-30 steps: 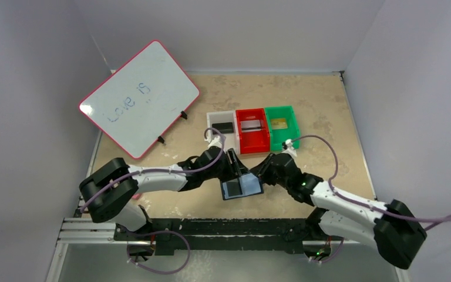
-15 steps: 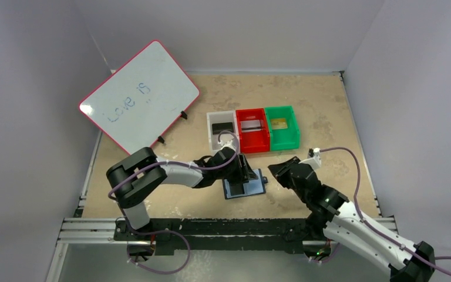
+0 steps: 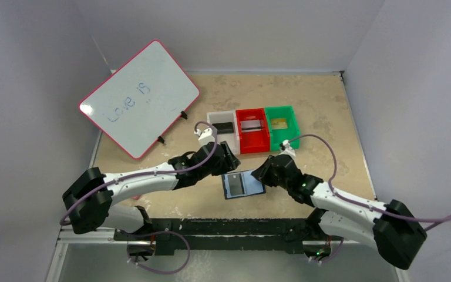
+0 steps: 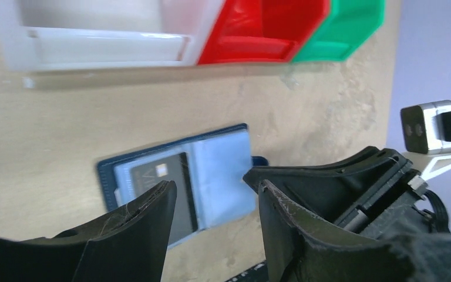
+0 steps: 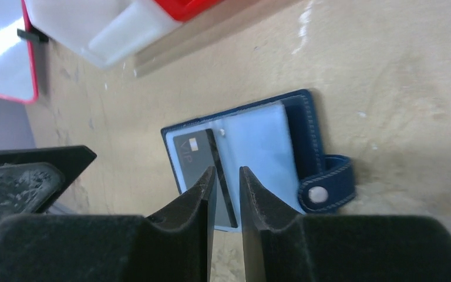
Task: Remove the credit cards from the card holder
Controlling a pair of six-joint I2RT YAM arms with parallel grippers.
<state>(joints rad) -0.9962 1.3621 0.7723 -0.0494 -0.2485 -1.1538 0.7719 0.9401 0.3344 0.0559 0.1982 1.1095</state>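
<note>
Card holder [image 3: 243, 185] lies open and flat on the bench [image 3: 317, 111], light blue pockets up, just in front of the white bin [image 3: 221, 130] and red bin [image 3: 252, 130]. One black card [image 5: 202, 167] sits in its left pocket; closing tab [image 5: 326, 182] sticks out at the holder's right edge.

Left gripper [image 4: 211, 226] hovers just left of the holder, jaws parted, nothing between them. Right gripper [image 5: 226, 188] hangs at the holder's right edge, jaws drawn to a narrow slit, nothing visibly pinched.

Behind the holder, the white bin holds a black card [image 3: 224, 127], the red bin a silver-grey card [image 3: 251, 124], the green bin [image 3: 282, 126] a gold-tan card [image 3: 279, 123]. Whiteboard [image 3: 138, 97] stands well left of the holder.
</note>
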